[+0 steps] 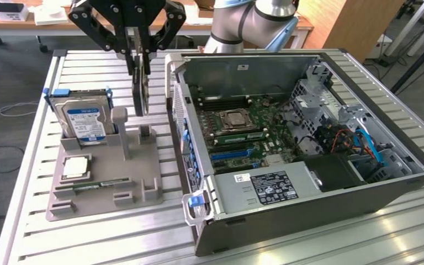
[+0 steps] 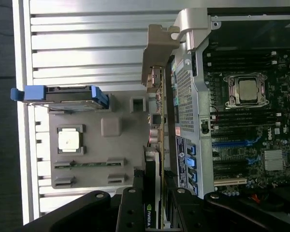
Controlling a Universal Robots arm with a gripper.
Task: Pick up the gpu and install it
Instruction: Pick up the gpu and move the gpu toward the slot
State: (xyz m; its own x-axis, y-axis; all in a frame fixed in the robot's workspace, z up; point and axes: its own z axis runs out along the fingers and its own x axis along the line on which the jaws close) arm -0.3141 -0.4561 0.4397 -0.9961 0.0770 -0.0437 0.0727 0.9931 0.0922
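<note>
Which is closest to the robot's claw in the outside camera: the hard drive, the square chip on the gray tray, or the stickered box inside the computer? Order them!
1. Hard drive, upright on the tray, exterior view's left of the gripper.
2. Square chip, flat on the tray.
3. Stickered box, inside the computer, exterior view's right.

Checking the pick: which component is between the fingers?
The gpu, the thin card hanging upright between the fingers; the hard drive, processor and RAM stick rest in the grey holder.
</note>
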